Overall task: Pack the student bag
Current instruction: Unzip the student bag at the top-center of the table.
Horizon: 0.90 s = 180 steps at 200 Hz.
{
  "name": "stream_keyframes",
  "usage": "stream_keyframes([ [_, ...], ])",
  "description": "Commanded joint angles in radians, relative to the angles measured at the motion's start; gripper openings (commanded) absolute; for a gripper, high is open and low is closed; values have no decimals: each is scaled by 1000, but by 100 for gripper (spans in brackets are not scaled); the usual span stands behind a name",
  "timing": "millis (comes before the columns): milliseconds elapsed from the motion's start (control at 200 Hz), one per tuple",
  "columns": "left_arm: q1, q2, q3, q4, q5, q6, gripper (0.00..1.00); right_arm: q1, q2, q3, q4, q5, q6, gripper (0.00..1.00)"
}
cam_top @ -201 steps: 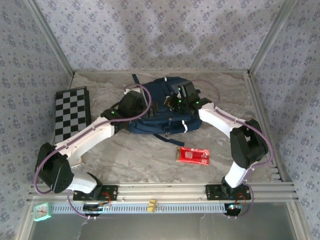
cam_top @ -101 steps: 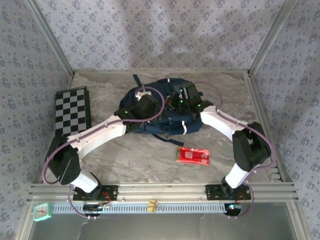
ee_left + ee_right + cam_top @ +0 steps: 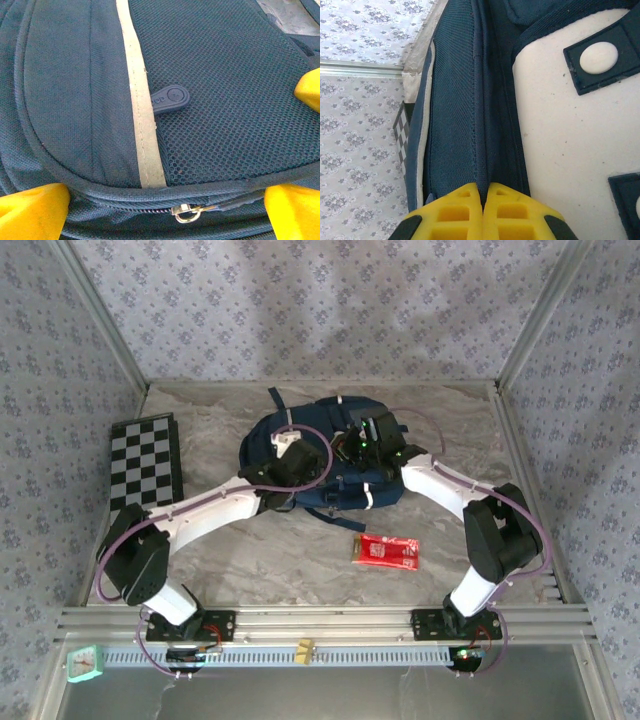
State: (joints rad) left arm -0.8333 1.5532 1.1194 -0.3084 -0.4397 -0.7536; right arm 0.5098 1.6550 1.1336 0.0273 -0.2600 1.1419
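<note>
The large navy blue fabric backpack (image 3: 325, 418) lies at the far middle of the grey marbled surface (image 3: 250, 560). The left gripper (image 3: 162, 212) stands wide open over its white-striped front pocket (image 3: 65, 90), straddling the zip pull (image 3: 186, 214). The right gripper (image 3: 482, 200) is closed tight against a navy seam beside the white panel (image 3: 570, 150); whether it pinches fabric is unclear.

One bag (image 3: 340, 485); one chessboard (image 3: 145, 465); one packet (image 3: 387, 551)

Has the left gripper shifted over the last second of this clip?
Yes. The left gripper has travelled right, away from the chessboard and further onto the student bag, with its jaws wide open.
</note>
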Motion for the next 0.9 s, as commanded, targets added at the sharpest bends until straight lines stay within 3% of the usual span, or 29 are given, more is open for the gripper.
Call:
stream_keyframes([
  [0,0,-17,-11,12,-44,-28,100,-14,-34,26,107,-9,23,0],
  [340,36,93,124,-122,-162,-137,99,-15,-51,12,100,-13,13,0],
  [655,107,-86,-30,-78,-40,-54,66,-33,-51,32,69,-26,-29,0],
  [830,120,-105,-35,-75,27,30,45,-24,-31,50,67,-37,-31,0],
  [895,120,-97,-27,-75,42,48,41,-21,-27,51,68,-38,-31,0],
])
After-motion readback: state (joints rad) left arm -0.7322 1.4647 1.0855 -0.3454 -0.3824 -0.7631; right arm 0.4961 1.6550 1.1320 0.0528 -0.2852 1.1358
